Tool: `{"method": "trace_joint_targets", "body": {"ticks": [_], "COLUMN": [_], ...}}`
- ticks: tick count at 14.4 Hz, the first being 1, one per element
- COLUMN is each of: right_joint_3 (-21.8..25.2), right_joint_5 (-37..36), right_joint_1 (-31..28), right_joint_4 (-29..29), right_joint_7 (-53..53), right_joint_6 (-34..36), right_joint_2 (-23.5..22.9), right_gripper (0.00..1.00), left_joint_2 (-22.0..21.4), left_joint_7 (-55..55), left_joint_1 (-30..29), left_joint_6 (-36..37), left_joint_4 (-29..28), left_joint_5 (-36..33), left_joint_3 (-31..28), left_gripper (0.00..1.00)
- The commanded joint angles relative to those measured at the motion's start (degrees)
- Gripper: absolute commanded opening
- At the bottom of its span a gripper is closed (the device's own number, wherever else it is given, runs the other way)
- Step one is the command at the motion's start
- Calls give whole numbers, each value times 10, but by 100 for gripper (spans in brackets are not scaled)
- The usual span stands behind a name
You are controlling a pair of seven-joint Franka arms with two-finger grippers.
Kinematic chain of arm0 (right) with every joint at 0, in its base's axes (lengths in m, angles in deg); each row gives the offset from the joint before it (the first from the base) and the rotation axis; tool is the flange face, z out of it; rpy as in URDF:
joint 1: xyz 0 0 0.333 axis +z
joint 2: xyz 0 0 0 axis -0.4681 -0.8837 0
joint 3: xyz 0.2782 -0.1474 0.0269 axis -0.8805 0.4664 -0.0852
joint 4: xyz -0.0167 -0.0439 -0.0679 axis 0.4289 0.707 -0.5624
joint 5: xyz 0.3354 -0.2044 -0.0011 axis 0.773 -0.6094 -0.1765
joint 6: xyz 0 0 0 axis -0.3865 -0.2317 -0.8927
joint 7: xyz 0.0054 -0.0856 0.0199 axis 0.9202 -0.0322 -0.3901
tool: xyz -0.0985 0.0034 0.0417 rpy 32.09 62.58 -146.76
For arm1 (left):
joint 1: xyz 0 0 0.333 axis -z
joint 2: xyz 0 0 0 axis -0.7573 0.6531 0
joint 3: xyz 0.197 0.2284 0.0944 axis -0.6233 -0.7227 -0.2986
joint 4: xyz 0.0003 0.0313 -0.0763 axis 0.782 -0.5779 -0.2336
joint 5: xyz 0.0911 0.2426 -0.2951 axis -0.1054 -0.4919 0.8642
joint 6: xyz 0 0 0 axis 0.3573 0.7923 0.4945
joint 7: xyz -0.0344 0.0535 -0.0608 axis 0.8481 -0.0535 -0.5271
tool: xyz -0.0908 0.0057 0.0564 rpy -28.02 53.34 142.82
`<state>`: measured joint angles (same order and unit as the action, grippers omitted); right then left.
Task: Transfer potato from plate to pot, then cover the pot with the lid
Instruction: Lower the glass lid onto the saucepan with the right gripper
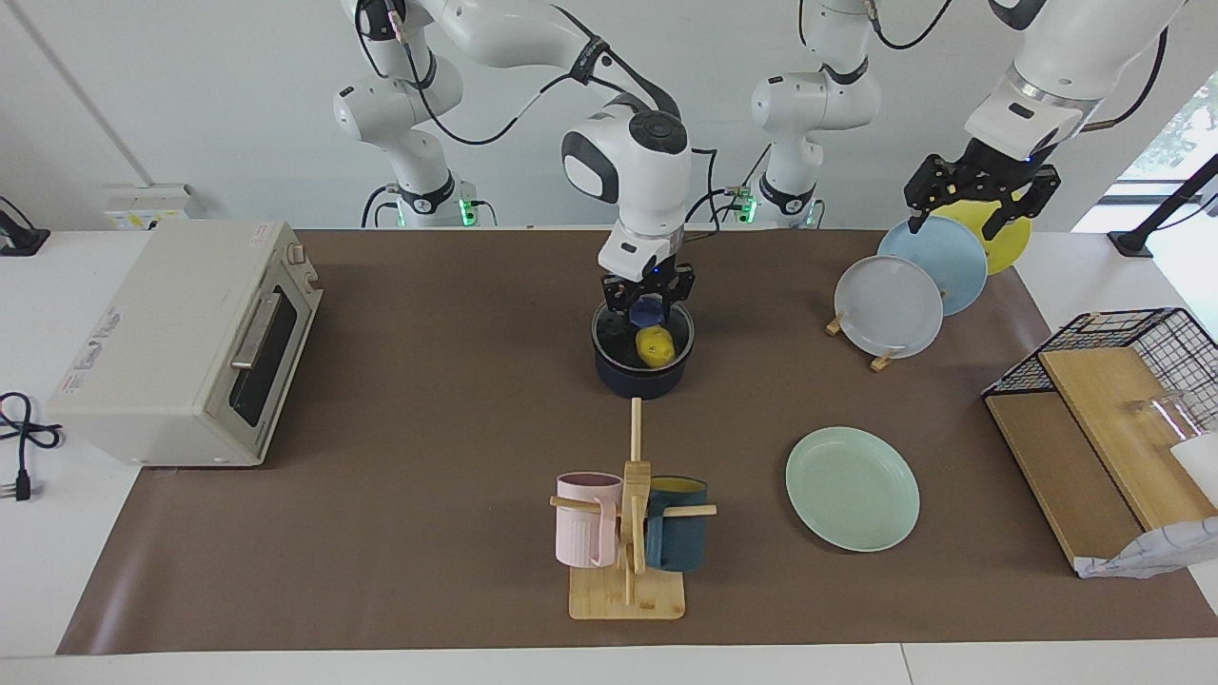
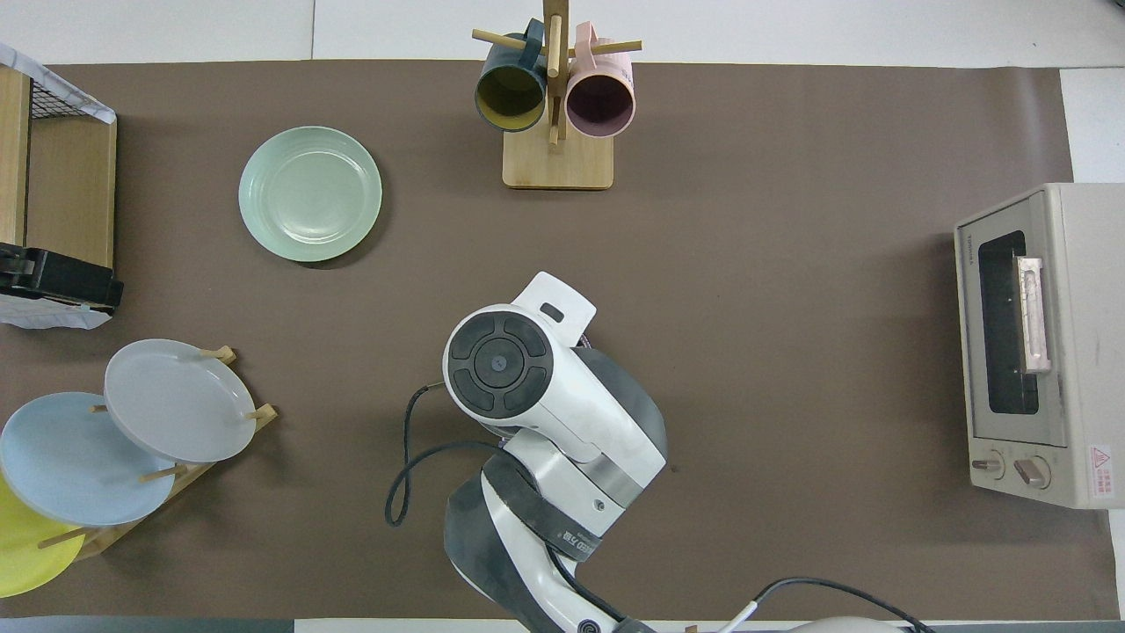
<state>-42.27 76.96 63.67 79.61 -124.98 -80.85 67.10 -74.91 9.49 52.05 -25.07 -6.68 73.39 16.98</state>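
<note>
The dark navy pot (image 1: pixel 639 381) stands mid-table, its handle hidden. The yellow potato (image 1: pixel 655 346) lies inside it, seen through the clear glass lid (image 1: pixel 617 335). The lid sits level at the pot's rim. My right gripper (image 1: pixel 649 303) reaches straight down and is shut on the lid's blue knob. In the overhead view the right arm hides the pot, the lid and the potato. The mint-green plate (image 1: pixel 852 487) (image 2: pixel 309 193) lies bare, farther from the robots, toward the left arm's end. My left gripper (image 1: pixel 953 225) (image 2: pixel 54 280) hangs open and holds nothing, high over the rack of upright plates.
A toaster oven (image 1: pixel 181 342) stands at the right arm's end. A wooden mug tree (image 1: pixel 628 533) with a pink and a dark mug is farther out than the pot. Upright grey, blue and yellow plates fill a rack (image 1: pixel 894 304); a wire basket with boards (image 1: pixel 1104 400) is beside it.
</note>
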Motion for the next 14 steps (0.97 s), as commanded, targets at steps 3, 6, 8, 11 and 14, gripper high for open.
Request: {"method": "trace_joint_targets", "body": {"ticks": [3, 6, 8, 11, 14], "right_joint_3": [-3, -3, -3, -2, -3], "right_joint_5": [16, 16, 14, 6, 5], "right_joint_1": [-4, -4, -3, -2, -1], "right_joint_4": [29, 37, 45, 45, 46], "right_joint_7": [-10, -9, -6, -6, -8], "right_joint_6": [-16, -17, -19, -19, -31], "right_joint_2": [21, 25, 28, 28, 28], "right_gripper": [0, 0, 0, 0, 0], "left_joint_2": [-11, -18, -9, 4, 7], "left_joint_7": [6, 6, 6, 7, 8], "left_joint_1": [10, 10, 10, 5, 10], "left_joint_6": [3, 3, 3, 18, 20], "left_joint_4": [-16, -31, -28, -18, -8], "left_joint_5": [-10, -9, -8, -4, -4], "left_joint_3": [-4, -6, -6, -11, -18], "left_gripper": [100, 100, 100, 100, 100]}}
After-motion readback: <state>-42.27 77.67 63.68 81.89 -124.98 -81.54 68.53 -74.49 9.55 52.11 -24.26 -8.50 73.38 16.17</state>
